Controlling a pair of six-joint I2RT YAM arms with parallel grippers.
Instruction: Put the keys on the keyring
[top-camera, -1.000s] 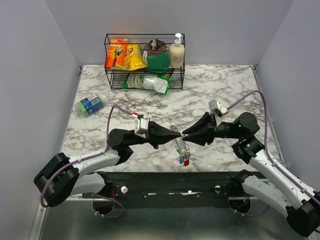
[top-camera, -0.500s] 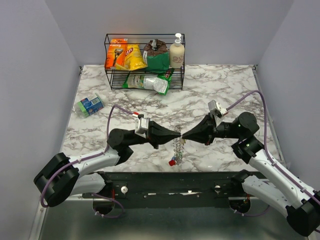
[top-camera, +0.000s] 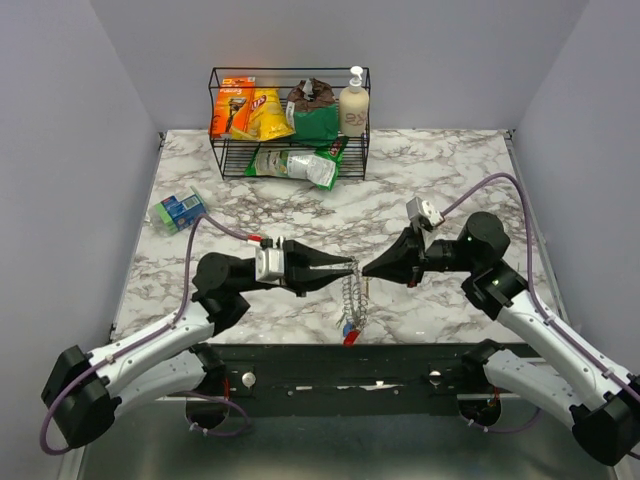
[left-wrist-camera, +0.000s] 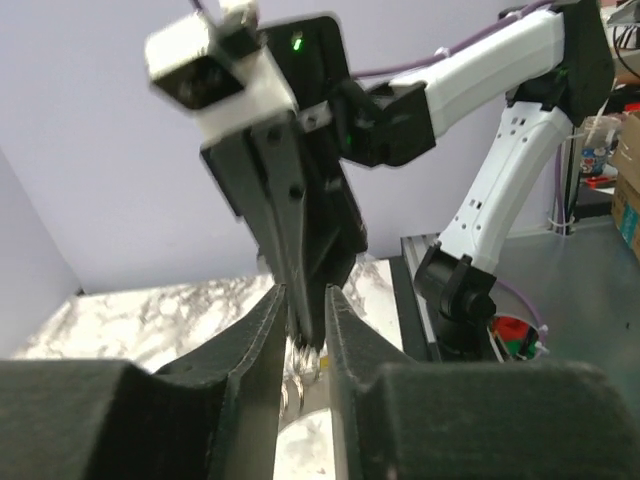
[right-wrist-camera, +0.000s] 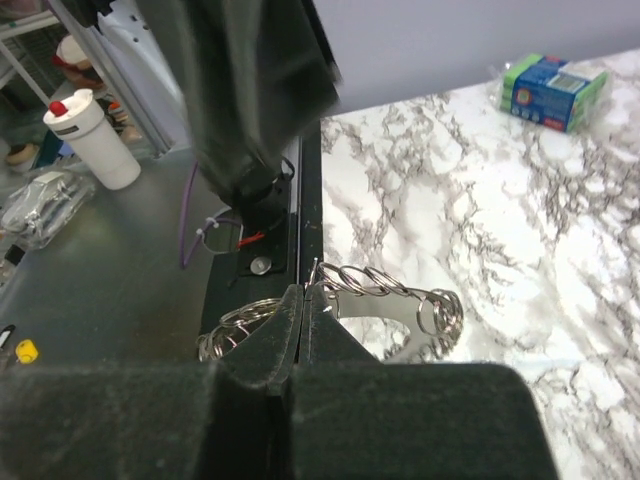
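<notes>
The marble table (top-camera: 450, 180) fills the top view. The left arm (top-camera: 150, 340) and right arm (top-camera: 540, 330) reach in from its near edge and meet nose to nose over the front middle. At the back stands a wire rack (top-camera: 212, 110). It holds an orange pack (top-camera: 232, 105), a yellow bag (top-camera: 268, 113), a green bag (top-camera: 316, 120) and a pump bottle (top-camera: 353, 105) on top, and a pouch (top-camera: 300, 162) on the lower shelf. A blue-green box (top-camera: 179, 210) lies near the left edge, well apart from the arms.

The left gripper (top-camera: 352, 266) points right. In its wrist view its fingers (left-wrist-camera: 255, 340) stand a narrow gap apart, and the tip of the right gripper (top-camera: 366, 270) sits in that gap. Whether the left pads touch anything cannot be told.

The right gripper's fingers (right-wrist-camera: 270, 350) are pressed together and pinch the keyring (top-camera: 352, 295). Its coiled silver wire shows on both sides of the closed tip in the right wrist view.

In the top view the keyring hangs down from where the two tips meet, above the table's near edge. The keys (top-camera: 347, 333) dangle at its lower end, a red head and a blue one among them. The others are too small to make out.
</notes>
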